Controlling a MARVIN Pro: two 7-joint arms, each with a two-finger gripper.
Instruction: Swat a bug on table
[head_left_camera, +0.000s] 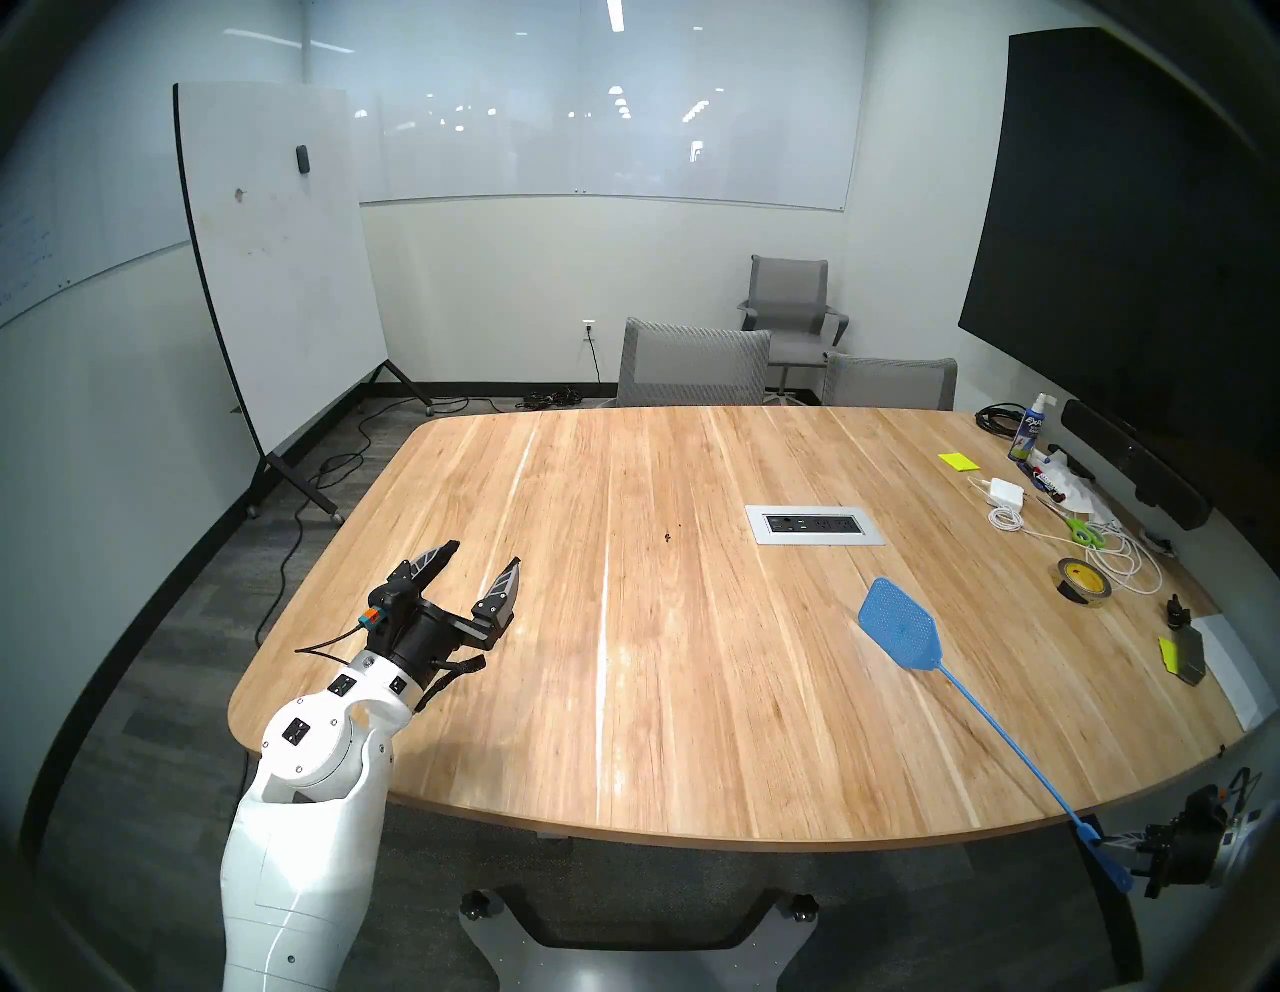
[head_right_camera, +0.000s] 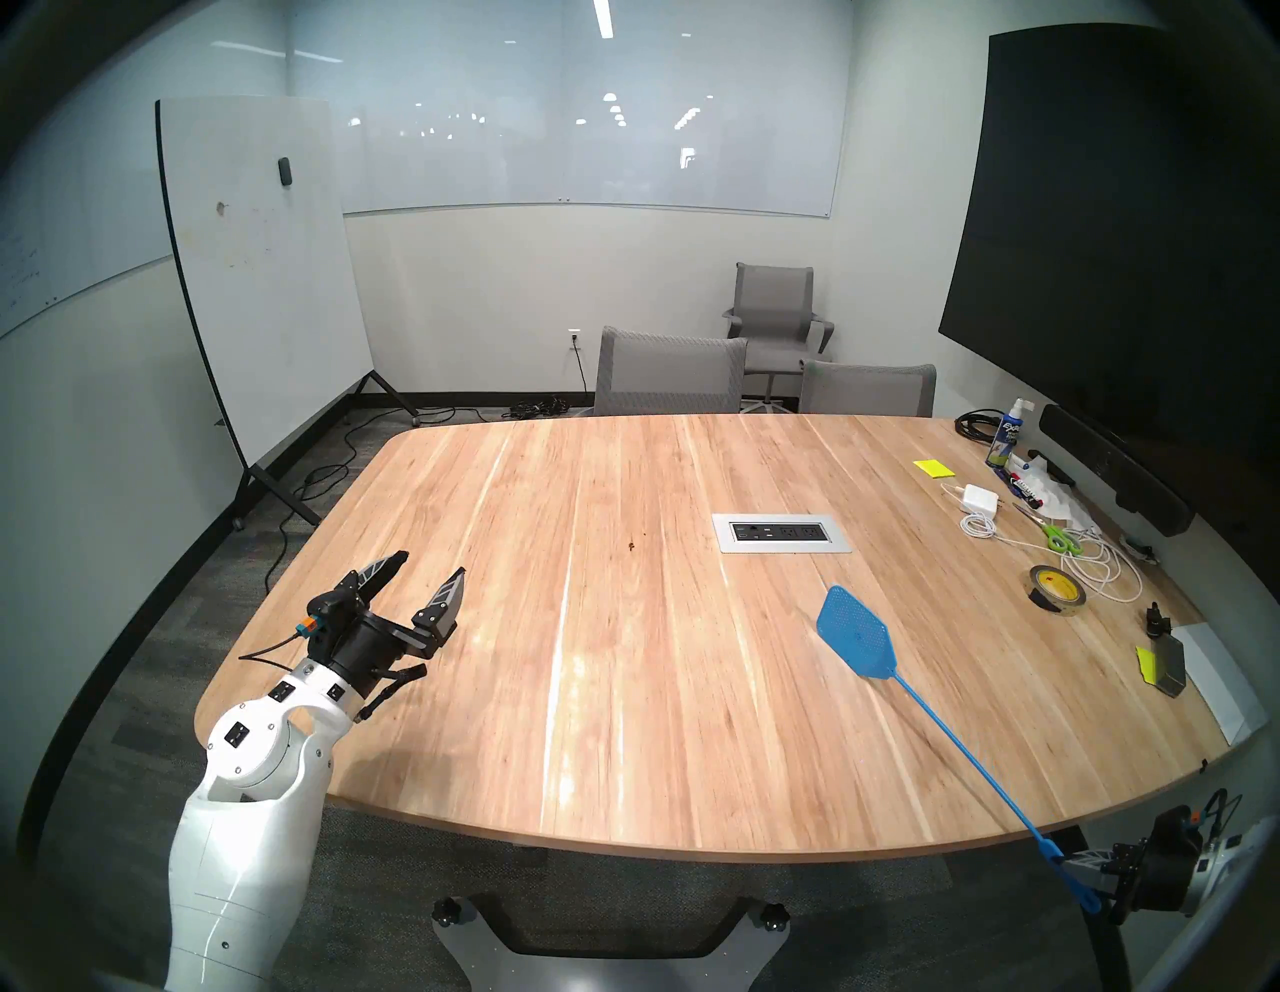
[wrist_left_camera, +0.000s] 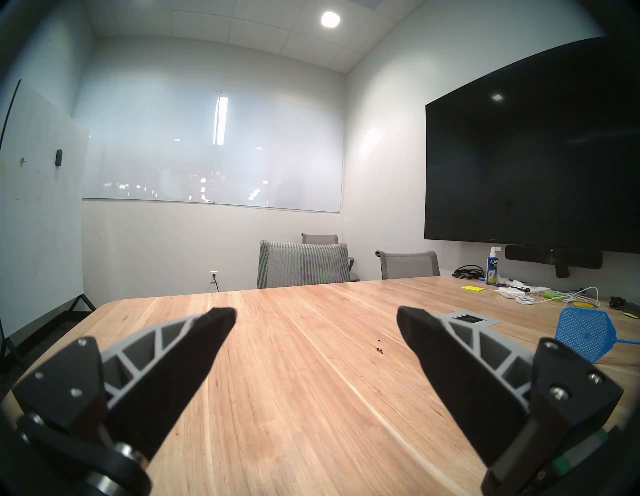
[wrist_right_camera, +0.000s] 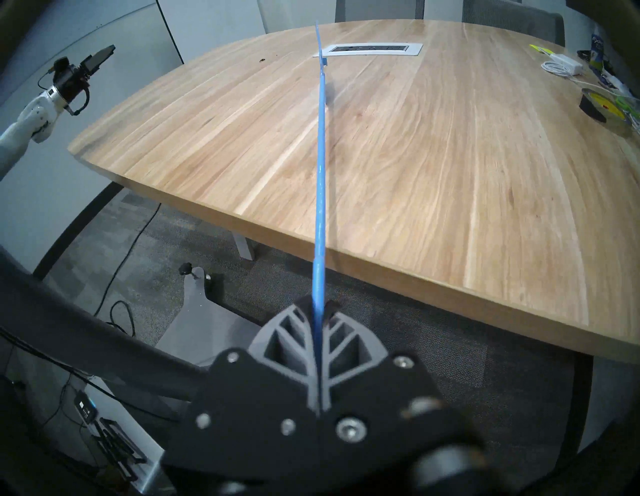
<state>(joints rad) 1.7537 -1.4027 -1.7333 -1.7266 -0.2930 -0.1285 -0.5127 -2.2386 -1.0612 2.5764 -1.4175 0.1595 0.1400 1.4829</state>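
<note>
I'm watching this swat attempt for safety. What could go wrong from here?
The right gripper pinches the blue fly swatter only at the front of its thick grip, so it may twist or slip. Its head is well right of the bug, beside the outlet panel: a swing might miss or hit the panel.

Streaky wooden table (head_left_camera: 692, 693); perforated blue plastic swatter (head_left_camera: 900, 627)

Right edge of the tabletop is pretty cluttered: roll of tape (head_left_camera: 1085, 582), green scissors (head_left_camera: 1082, 530), white charger (head_left_camera: 1006, 493) with tangled cord, yellow sticky pad (head_left_camera: 958, 461), and a spray bottle (head_left_camera: 1027, 430) up at the far right corner.
</note>
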